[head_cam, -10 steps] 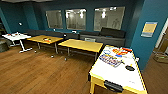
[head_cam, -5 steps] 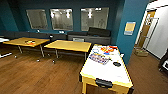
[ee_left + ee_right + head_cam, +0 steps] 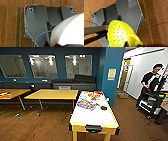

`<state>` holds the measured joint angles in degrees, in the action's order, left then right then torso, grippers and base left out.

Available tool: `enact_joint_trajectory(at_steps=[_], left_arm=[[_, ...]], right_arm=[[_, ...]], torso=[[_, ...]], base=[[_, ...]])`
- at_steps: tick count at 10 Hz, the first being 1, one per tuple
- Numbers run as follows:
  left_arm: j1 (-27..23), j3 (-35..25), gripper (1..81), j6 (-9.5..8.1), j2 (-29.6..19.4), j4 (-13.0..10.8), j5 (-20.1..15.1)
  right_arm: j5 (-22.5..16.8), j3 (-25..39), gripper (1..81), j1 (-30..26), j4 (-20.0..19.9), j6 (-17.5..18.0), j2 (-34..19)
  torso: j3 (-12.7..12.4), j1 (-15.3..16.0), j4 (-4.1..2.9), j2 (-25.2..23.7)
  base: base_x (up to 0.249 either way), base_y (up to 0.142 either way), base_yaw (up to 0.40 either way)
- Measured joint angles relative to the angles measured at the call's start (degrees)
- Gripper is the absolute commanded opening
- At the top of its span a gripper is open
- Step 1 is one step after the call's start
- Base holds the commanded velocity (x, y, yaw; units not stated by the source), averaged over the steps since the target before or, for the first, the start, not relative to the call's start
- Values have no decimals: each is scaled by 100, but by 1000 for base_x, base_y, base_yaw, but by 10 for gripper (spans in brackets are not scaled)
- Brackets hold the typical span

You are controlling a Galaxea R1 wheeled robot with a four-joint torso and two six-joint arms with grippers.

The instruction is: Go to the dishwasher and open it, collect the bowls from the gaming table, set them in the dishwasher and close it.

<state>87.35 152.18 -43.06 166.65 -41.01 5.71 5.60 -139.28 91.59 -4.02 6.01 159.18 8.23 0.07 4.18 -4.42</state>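
The yellow-framed, white-topped gaming counter (image 3: 93,118) lies at twelve o'clock, long axis running away; a yellow perforated plastic bowl (image 3: 120,36) hangs by the right hand, whose grip I cannot tell.

white bowl (image 3: 70,32) cut off by edge, yellow colander (image 3: 121,36) partly cropped, tabletop items (image 3: 87,103) blurred

A yellow bowl (image 3: 121,36) with many small holes sits close to the camera, with a thick yellow handle (image 3: 136,40) on its side. Behind it lies the brown wooden floor (image 3: 155,18). A thin blue wire (image 3: 87,21) runs nearby.
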Motion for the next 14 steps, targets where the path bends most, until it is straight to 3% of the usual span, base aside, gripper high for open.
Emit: enact_joint_trajectory(at_steps=[3,14], left_arm=[[52,0,10,0,4,-96,13],[85,0,10,0,69,-107,129]], right_arm=[[7,-5,10,2,0,0,0],[-4,-35,10,11,11,-1,85]], torso=[[0,0,0,0],[0,-2,0,0]], base=[[0,0,-400],[0,0,-400]])
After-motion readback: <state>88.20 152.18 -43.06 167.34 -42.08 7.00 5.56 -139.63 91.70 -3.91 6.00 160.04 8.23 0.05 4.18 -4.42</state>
